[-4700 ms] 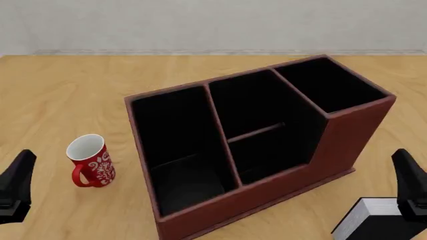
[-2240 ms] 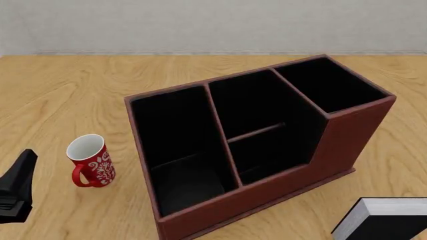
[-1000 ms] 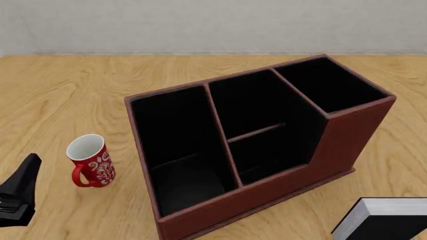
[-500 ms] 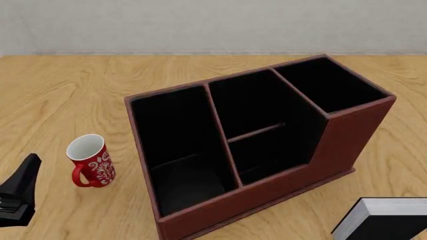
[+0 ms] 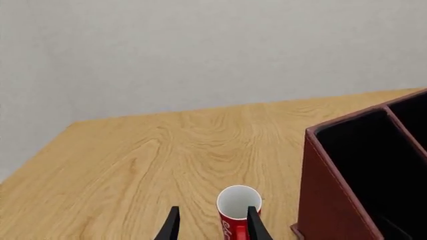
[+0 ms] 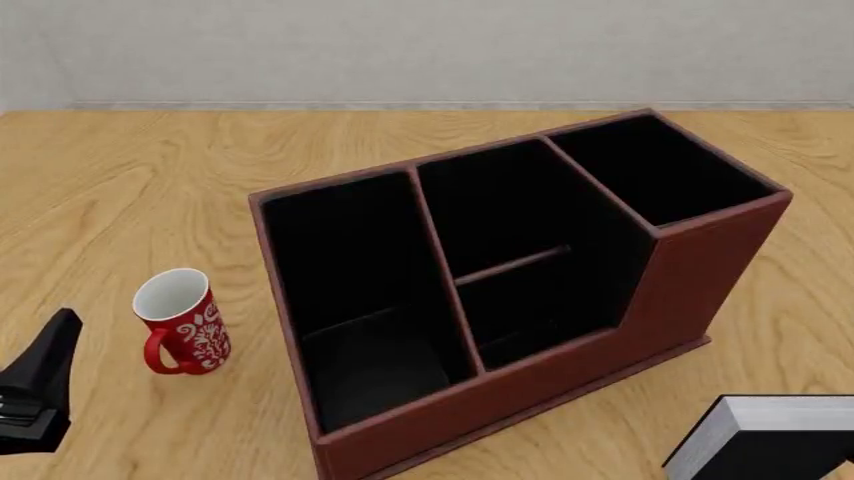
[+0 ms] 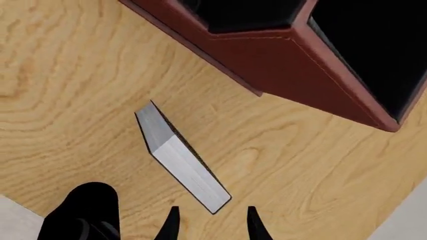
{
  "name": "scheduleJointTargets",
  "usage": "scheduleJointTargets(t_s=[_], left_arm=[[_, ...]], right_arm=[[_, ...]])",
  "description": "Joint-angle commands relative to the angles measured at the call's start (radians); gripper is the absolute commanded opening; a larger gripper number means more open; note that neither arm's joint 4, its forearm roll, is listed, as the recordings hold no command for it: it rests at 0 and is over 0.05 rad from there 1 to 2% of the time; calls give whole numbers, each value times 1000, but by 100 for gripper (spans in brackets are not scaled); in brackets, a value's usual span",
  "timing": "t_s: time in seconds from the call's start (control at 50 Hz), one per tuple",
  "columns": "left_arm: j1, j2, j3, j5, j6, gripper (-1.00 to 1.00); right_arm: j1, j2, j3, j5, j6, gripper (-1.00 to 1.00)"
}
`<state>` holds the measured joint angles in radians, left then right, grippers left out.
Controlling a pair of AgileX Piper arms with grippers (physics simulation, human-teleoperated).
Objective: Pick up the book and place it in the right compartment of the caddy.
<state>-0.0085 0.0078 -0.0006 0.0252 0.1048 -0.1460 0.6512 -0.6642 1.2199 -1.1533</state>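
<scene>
The caddy is dark red-brown with black lining; the mug is red with white swirls, white inside; the book is black, its pages white.

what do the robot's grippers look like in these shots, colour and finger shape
Both are plain matte black with no markings or cables showing. The left gripper has two slim, flat fingers tapering to pointed tips; in the front view it appears as a dark wedge-shaped body at the table's edge. The right gripper has the same thin black tapered fingers, seen in its own wrist view, with its tip just showing at the bottom right edge of the front view.
</scene>
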Motion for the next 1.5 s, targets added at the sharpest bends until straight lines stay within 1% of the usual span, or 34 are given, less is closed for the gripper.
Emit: scheduleJointTargets(t_s=[0.02, 0.04, 0.12, 0.22, 0.28, 0.32, 0.52, 0.72, 0.78, 0.82, 0.92, 0.96, 1.0, 1.06, 1.1, 1.12, 1.14, 1.16, 1.2, 1.22, 1.26, 1.3, 1.34, 1.38, 1.42, 1.44, 1.46, 1.5], left_arm=[[5, -3, 0, 8, 4, 100], [4, -3, 0, 9, 5, 100], [5, -3, 0, 9, 4, 100], [1, -3, 0, 13, 6, 100], [3, -3, 0, 13, 7, 100], [2, -3, 0, 13, 6, 100], [7, -4, 0, 17, 7, 100], [5, -3, 0, 15, 10, 100], [7, -3, 0, 15, 9, 100], [6, -3, 0, 18, 11, 100], [10, -3, 0, 17, 13, 100], [11, -3, 0, 17, 13, 100], [10, -3, 0, 16, 15, 100], [8, -3, 0, 18, 14, 100], [9, -3, 0, 18, 13, 100], [9, -3, 0, 18, 13, 100], [10, -3, 0, 18, 14, 100], [11, -4, 0, 18, 15, 100], [10, -4, 0, 19, 14, 100], [11, -4, 0, 19, 14, 100], [10, -4, 0, 19, 13, 100], [10, -4, 0, 19, 13, 100], [9, -4, 0, 19, 9, 100], [9, -5, 0, 20, 13, 100], [10, -5, 0, 19, 12, 100], [11, -5, 0, 20, 10, 100], [11, -5, 0, 20, 10, 100], [9, -5, 0, 23, 12, 100]], right_arm=[[27, 20, -4, 0, 33, 100], [34, 24, -1, 0, 41, 100], [29, 29, 2, 0, 44, 100], [47, 40, 5, 0, 69, 100], [43, 42, 6, -1, 67, 100], [52, 48, 9, -3, 78, 100], [71, 87, 48, -57, 102, 100], [67, 132, 65, -114, 109, 100], [79, 145, 74, -133, 128, 100], [75, 152, 85, -149, 125, 100], [102, 172, 102, -176, 154, 100], [108, 175, 106, -180, 159, 100], [130, 182, 109, -182, 182, 100], [138, 184, 114, -186, 193, 100], [159, 187, 114, -182, 218, 100], [153, 185, 115, -182, 211, 100], [157, 185, 115, -179, 215, 100], [165, 183, 116, -170, 223, -100], [171, 182, 107, -167, 231, -100], [198, 183, 106, -157, 259, -100], [193, 179, 109, -153, 254, -100], [217, 176, 105, -139, 279, -100], [219, 173, 104, -136, 279, -100], [244, 167, 100, -117, 304, -100], [241, 163, 101, -113, 302, -100], [253, 156, 102, -101, 313, -100], [253, 156, 102, -101, 314, -100], [285, 150, 98, -86, 346, -100]])
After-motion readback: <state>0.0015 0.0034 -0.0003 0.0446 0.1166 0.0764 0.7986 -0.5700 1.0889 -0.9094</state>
